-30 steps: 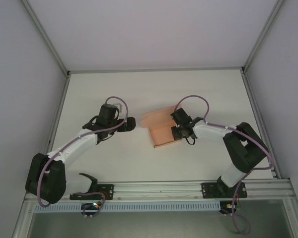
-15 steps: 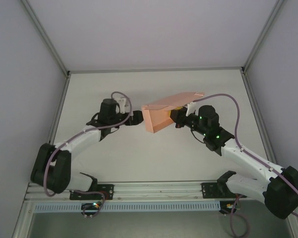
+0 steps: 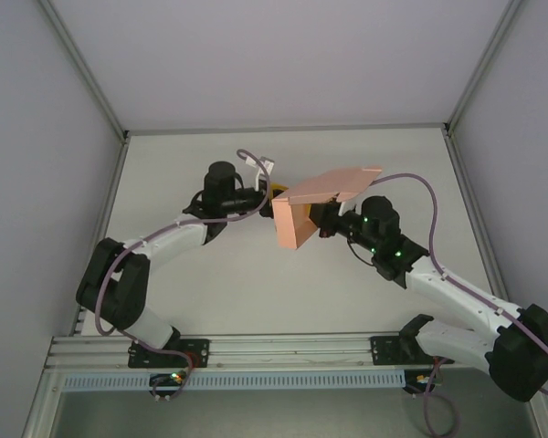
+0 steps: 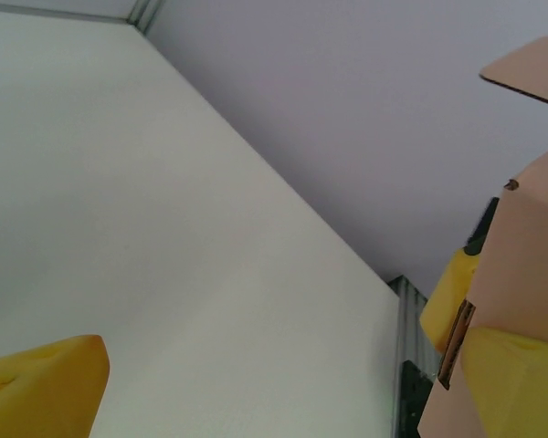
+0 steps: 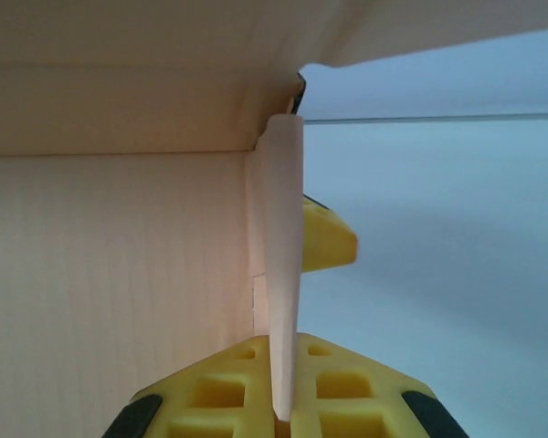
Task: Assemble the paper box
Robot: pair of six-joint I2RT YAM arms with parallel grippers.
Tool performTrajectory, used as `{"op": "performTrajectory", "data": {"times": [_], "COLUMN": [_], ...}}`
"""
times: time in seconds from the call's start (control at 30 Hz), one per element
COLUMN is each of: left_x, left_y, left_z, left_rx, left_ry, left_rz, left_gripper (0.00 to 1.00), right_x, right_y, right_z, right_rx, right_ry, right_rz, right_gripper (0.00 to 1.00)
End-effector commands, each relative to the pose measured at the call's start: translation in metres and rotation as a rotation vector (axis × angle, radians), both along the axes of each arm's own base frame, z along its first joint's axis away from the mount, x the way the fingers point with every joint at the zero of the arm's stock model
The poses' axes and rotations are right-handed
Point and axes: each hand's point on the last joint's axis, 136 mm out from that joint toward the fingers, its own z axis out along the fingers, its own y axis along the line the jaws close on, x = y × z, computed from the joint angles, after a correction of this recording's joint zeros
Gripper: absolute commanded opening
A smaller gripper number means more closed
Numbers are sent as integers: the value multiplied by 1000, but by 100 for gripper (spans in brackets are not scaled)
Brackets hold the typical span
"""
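**Paper box pinched by the right hand, left hand open beside it**

The salmon-pink paper box (image 3: 294,224) is held tilted over the middle of the white desk (image 3: 210,292). It is only half folded, and one broad flap (image 3: 336,184) stands out from its upper edge. The right hand (image 3: 322,222) is at the right side of the box. Its yellow fingers (image 5: 347,401) are pressed together on a thin card wall (image 5: 283,255) of the box, which the right wrist view shows edge-on. The left hand (image 3: 271,195) is at the left side of the box, with its fingers spread wide. In the left wrist view one left finger (image 4: 516,383) lies just at the box edge, and the other finger (image 4: 36,388) is well apart from the box. Whether the near finger really touches the card, I cannot tell.
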Motion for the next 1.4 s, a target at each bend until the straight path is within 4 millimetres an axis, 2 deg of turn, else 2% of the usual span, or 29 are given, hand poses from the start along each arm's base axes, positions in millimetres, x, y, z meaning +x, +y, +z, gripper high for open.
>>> {"op": "performTrajectory", "data": {"times": [0.0,0.1,0.23,0.33,0.5,0.6,0.73,0.9,0.97,1.1,1.2,1.3,1.37], "left_x": [-29,-36,-41,-53,-64,-59,-38,-32,-29,-21,-23,-22,-17], "left_y": [-25,-35,-47,-57,-67,-68,-66,-73,-70,-58,-47,-23,2], "left_z": [18,17,4,-5,-22,-33,-50,-38,-34,-43,-45,-51,-58], "left_rx": [32,68,115,139,194,228,307,271,274,326,328,384,440], "left_ry": [-132,-162,-158,-177,-175,-152,-123,-142,-156,-165,-170,-162,-145], "left_rz": [-122,-149,-165,-205,-243,-220,-121,-105,-85,-14,12,81,162], "left_gripper": [100,100,100,100,100,100,100,100,100,100,100,100,100], "right_x": [14,13,19,23,11,0,-21,-26,-22,-20,-13,-6,-3], "right_y": [-18,-7,-13,-13,19,29,38,48,45,36,21,-3,-21], "right_z": [-15,-14,-4,8,35,45,66,57,51,52,43,28,17], "right_rx": [-38,-34,62,106,132,132,210,197,164,151,81,-37,-110], "right_ry": [73,72,122,132,42,13,-40,16,18,-8,5,38,61], "right_rz": [-204,-221,-304,-324,-117,-22,98,155,130,85,-4,-128,-209], "right_gripper": [0,0,0,0,0,0,0,0,0,0,0,0,0]}}
